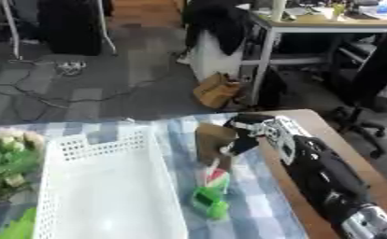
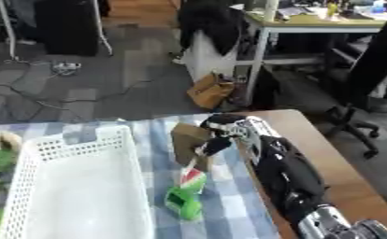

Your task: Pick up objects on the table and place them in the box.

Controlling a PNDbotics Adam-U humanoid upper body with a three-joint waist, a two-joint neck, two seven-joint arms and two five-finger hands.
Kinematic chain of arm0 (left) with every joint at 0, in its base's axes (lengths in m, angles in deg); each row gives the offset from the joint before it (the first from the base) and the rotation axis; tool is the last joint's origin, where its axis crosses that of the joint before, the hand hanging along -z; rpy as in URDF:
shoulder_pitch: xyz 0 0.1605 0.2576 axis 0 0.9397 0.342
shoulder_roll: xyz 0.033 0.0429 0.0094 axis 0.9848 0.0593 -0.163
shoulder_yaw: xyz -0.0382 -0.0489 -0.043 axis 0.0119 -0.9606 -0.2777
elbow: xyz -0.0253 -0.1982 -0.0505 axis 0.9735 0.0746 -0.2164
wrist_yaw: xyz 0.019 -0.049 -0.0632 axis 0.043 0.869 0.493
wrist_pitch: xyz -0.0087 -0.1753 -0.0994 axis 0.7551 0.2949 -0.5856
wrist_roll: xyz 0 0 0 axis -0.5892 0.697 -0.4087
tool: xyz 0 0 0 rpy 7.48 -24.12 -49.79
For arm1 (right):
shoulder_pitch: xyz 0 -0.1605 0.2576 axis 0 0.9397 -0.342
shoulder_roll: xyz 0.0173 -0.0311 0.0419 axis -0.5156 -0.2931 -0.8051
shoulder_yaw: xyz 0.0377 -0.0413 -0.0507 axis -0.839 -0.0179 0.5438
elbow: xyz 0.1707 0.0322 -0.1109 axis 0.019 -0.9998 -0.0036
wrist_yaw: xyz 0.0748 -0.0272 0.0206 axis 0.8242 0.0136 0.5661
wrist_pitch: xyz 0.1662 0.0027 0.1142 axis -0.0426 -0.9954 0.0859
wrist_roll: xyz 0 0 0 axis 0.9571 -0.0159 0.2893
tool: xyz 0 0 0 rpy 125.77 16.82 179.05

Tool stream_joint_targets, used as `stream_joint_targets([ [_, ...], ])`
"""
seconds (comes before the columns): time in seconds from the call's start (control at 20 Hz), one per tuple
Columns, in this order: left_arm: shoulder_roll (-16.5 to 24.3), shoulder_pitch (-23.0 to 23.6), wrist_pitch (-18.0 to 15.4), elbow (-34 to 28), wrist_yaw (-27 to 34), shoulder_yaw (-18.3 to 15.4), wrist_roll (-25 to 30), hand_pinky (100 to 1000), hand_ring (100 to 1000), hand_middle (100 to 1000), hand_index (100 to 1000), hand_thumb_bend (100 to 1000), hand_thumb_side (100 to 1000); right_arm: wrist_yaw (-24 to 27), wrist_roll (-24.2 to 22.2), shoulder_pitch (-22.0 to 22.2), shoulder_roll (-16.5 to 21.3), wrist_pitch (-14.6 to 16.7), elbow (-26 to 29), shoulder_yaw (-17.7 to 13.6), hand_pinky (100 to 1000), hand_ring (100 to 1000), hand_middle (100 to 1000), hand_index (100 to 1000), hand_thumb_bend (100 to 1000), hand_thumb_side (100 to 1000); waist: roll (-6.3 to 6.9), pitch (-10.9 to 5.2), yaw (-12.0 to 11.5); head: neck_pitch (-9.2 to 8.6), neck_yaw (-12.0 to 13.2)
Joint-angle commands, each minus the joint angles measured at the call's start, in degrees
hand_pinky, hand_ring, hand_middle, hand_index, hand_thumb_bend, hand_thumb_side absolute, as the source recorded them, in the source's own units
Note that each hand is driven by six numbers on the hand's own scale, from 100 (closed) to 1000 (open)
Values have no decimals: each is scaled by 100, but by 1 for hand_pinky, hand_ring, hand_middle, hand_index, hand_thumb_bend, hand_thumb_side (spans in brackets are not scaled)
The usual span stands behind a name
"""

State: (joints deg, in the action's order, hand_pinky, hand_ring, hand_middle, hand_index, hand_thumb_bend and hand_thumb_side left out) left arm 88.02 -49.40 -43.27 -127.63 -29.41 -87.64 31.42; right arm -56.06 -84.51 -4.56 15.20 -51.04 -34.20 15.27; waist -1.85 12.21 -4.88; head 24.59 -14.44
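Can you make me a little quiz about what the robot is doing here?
1. True or false: the white plastic mesh basket already holds the green toy.
2. Which hand is at the brown cardboard piece? A) left B) right
3. Fill in: the green toy lies on the blue checked ____.

Key:
1. False; the green toy lies outside the basket, to its right.
2. B; the right hand is curled at its edge.
3. tablecloth.

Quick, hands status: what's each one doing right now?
Right robot hand: fingers curled round the brown block beside the white basket.
Left robot hand: not in view.
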Motion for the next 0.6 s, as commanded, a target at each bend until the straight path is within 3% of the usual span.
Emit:
stream_joint_targets([
  [0.05, 34, -82, -6, -77, 12, 1, 8, 751, 953, 886, 913, 100, 781, -43, 22, -169, 121, 89, 39, 16, 349, 280, 191, 418, 105, 548, 53, -52, 11, 52, -11],
  [0.6, 92, 11, 22, -77, -12, -12, -25, 751, 952, 886, 913, 100, 781, 258, -69, -399, 132, 253, 145, 53, 352, 263, 157, 410, 100, 565, -9, -195, 85, 214, 161],
])
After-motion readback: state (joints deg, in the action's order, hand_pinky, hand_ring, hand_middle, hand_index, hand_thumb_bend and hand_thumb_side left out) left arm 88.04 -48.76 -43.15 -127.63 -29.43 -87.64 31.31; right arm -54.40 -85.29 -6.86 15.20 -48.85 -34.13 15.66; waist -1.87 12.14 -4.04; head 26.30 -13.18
